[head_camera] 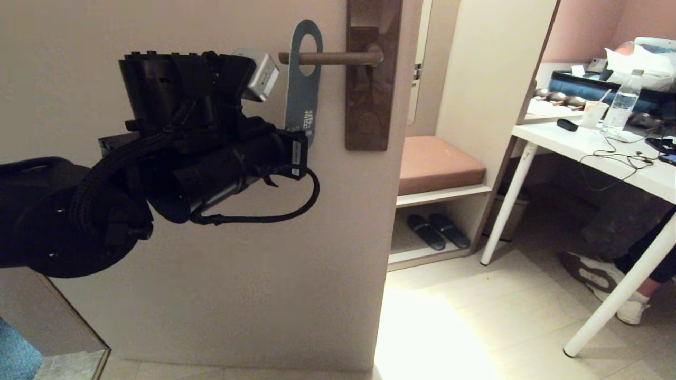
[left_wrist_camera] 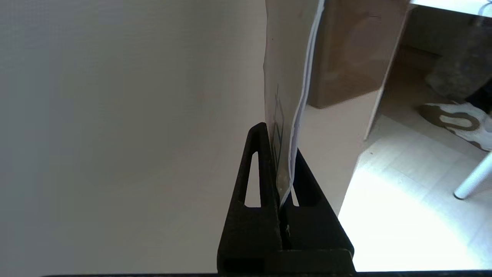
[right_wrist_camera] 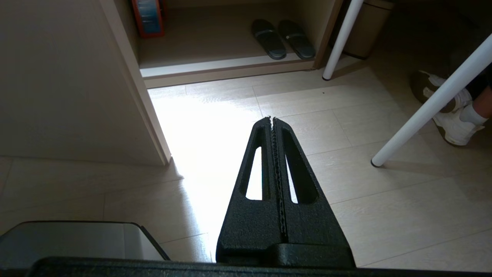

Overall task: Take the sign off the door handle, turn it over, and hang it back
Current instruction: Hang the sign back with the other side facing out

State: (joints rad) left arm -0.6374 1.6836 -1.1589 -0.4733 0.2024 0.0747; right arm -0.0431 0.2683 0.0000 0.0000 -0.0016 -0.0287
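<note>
The sign (head_camera: 302,79) hangs on the handle (head_camera: 330,57) by its oval hole, blue side out, against the door (head_camera: 237,264). The left claw (left_wrist_camera: 282,154) pinches the sign's lower end edge-on, fingers clamped tight. The right claw (right_wrist_camera: 272,120) hangs low over the floor (right_wrist_camera: 346,115), pressed together, gripping nothing.

sign (head_camera: 302,89) on door handle (head_camera: 330,57) | backplate (head_camera: 371,79) right (slippers (head_camera: 437,230) lower right)
</note>
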